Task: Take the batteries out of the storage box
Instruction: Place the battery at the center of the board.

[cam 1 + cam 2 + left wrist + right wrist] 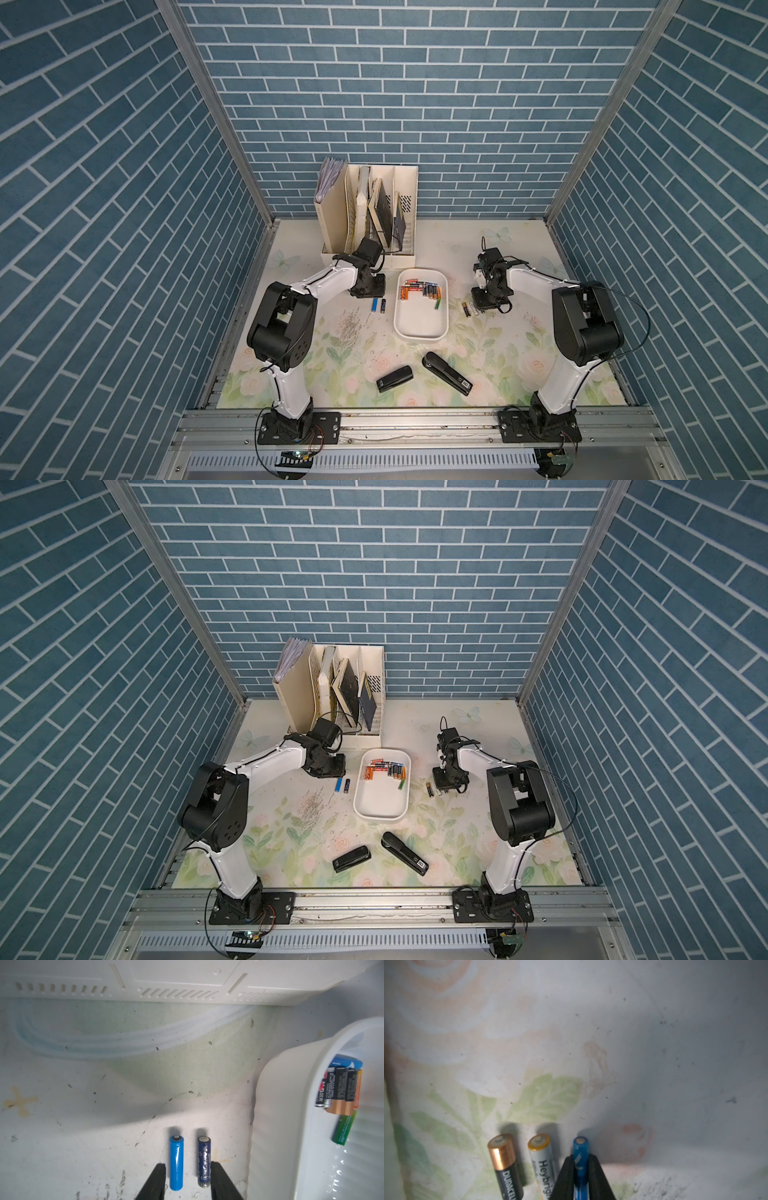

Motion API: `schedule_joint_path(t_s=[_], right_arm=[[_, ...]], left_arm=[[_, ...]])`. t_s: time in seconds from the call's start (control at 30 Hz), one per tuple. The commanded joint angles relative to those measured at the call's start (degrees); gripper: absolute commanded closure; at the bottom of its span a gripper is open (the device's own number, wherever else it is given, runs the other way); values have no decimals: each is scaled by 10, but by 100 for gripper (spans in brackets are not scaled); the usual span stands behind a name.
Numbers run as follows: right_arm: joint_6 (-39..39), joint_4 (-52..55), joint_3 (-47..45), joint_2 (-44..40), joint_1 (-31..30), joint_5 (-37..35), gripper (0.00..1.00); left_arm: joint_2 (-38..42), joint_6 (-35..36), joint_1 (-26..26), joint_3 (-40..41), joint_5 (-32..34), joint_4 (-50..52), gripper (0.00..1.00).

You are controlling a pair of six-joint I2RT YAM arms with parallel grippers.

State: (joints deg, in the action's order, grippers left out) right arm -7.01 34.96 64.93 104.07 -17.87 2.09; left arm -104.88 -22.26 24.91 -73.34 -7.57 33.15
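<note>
Surface [478,365], floral-printed, is carrying a cream file holder [332,216] at the back and the white storage box [420,337] in the middle, where most batteries [419,289] are lying bunched at its far end. Left claw [188,1164] is standing partly spread around a light-blue cell [176,1163] and a dark-blue cell [204,1161] lying just outside the box. Right claw [580,1157] is pinching a blue battery [580,1145] beside a black-and-gold cell [504,1161] and a white cell [543,1157].

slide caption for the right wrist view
Right fingers pinch a blue battery beside a Duracell and a white battery on the floral mat.
</note>
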Motion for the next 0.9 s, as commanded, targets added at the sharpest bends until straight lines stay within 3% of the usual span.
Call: schedule_joint_path(t_s=[0.0,0.6,0.87], right_arm=[[16,0,-8,9,4,-10,83],[13,8,5,-6,4,-10,77],[10,33,46,-12,4,-4,75]], left_arm=[[-5,-2,1,-5,3,13,59],[0,-2,3,-14,5,19,57],[-4,6,3,-61,26,60,55]])
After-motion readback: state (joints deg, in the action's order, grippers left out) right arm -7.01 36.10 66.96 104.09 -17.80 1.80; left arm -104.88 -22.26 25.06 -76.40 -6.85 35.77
